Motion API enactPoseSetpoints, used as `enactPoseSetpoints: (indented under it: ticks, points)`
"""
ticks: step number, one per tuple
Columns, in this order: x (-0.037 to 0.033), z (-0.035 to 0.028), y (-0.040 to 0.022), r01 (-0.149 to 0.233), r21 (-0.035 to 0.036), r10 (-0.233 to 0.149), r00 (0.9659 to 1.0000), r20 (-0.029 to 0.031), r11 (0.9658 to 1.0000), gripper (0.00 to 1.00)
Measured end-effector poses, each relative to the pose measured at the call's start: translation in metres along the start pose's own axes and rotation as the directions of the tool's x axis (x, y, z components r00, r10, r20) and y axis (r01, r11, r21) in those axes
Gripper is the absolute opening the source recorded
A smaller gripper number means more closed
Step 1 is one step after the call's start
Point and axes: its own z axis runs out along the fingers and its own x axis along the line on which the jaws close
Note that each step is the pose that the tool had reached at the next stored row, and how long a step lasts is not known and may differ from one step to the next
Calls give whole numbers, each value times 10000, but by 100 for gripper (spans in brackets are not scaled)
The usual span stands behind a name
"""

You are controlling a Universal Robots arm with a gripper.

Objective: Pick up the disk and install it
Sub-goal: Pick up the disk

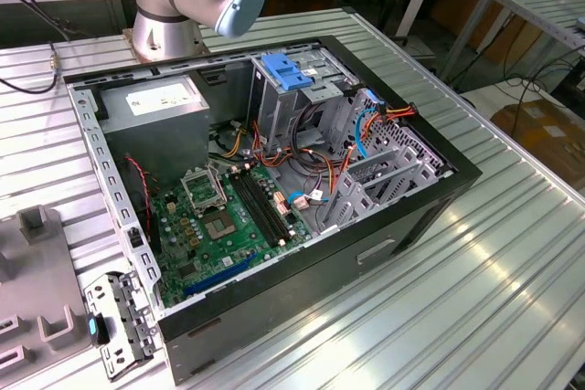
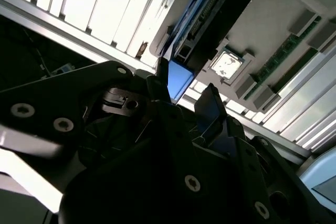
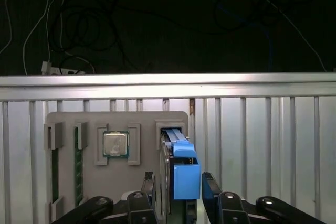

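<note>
The disk (image 3: 181, 174) stands on edge in a slot of a grey holder plate (image 3: 139, 121); its blue side rail faces the camera in the first wrist view. My gripper (image 3: 179, 192) straddles it, one dark finger (image 3: 149, 187) on each side, with narrow gaps to the disk. The second wrist view shows the same blue rail end (image 2: 178, 80) between the fingers of the gripper (image 2: 184, 98), with light showing beside one finger (image 2: 210, 106). The gripper is open and the disk rests in its slot.
The holder plate also carries a processor chip (image 3: 115, 144) and memory sticks (image 3: 77, 166). It lies on the ribbed metal table (image 3: 262, 140) near its edge. The open computer case (image 1: 274, 180) holds a drive cage with a light-blue bracket (image 1: 288, 70) and a grey power supply box (image 1: 155, 102).
</note>
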Motion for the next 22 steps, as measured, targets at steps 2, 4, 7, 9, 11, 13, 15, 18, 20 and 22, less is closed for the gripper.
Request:
enactPoseSetpoints:
  ticks: [2,4,7,9,11,13,15,18,20,22]
  points:
    - [0,3,0,1,2,-1,10000,-1,10000,48]
    - [1,16,0,2,17,-2,10000,2,10000,48]
    - [2,41,1,5,15,-5,10000,1,10000,48]
    - [3,56,1,7,13,-7,10000,0,10000,48]
    - [3,74,1,7,14,-7,10000,0,10000,48]
    - [4,100,0,7,14,-7,10000,0,10000,48]
    - [5,129,0,7,14,-7,10000,0,10000,48]
    - [7,198,0,7,13,-7,10000,0,10000,48]
    - [7,255,1,7,14,-7,10000,0,10000,48]
    - [8,290,1,7,15,-7,10000,1,10000,48]
